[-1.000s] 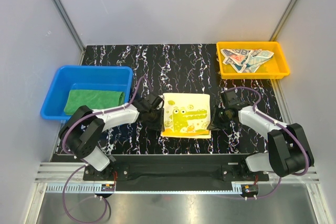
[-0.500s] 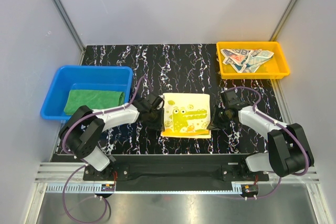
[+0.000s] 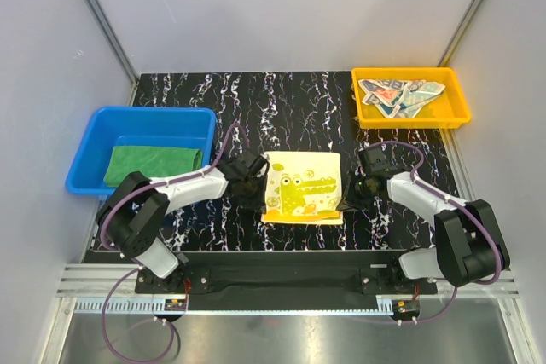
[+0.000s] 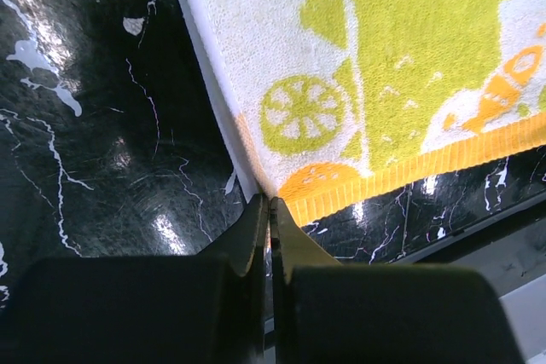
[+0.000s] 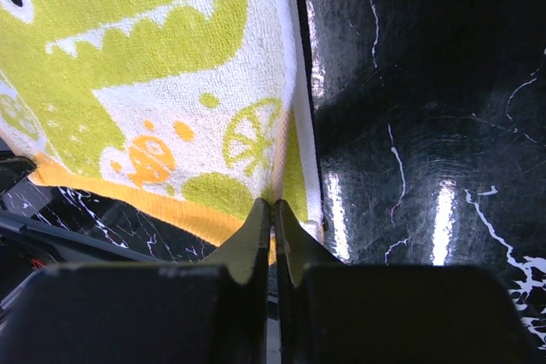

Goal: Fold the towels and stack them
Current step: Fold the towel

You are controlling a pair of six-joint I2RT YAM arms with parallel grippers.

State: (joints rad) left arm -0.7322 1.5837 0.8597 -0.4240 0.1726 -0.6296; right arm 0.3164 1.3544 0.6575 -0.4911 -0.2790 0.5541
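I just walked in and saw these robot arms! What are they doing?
The crocodile towel lies flat on the black table. The left tool pinches its near left corner, and the right tool pinches its right edge close to the near corner, probably ready to fold. The green towel lies folded in the blue bin. A printed cream towel sits crumpled in the orange bin.

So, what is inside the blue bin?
A folded green towel lies along the near side of the blue bin. The rest of its floor shows bare. Anything under the towel is covered.
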